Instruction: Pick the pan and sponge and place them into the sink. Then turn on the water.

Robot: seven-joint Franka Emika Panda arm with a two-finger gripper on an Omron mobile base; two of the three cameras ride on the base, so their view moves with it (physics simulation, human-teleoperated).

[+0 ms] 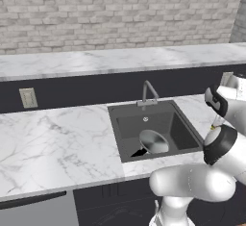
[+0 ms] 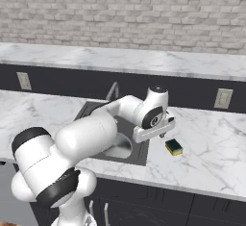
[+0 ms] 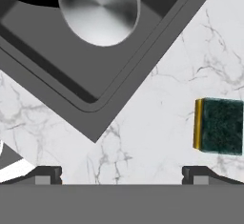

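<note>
The silver pan [image 1: 153, 142] lies in the dark sink [image 1: 185, 131], its black handle pointing to the front left. From the hand view the pan [image 3: 101, 11] sits at the top, inside the sink [image 3: 71, 75]. The sponge [image 2: 174, 146], yellow with a dark green top, rests on the marble counter just right of the sink. My gripper [image 2: 162, 134] hovers over the counter between the sink's right rim and the sponge. It is open, with nothing between its fingertips [image 3: 45, 173]. The sponge [image 3: 219, 126] lies at the right, outside the jaws. No water runs from the faucet [image 1: 148, 93].
Marble counter [image 1: 53, 143] stretches left of the sink, and more counter [image 2: 211, 157] lies right of the sponge. A raised ledge and brick wall stand behind. Outlets [image 2: 223, 98] sit on the dark backsplash. My arm's elbow [image 1: 192, 182] bulks in front of the sink.
</note>
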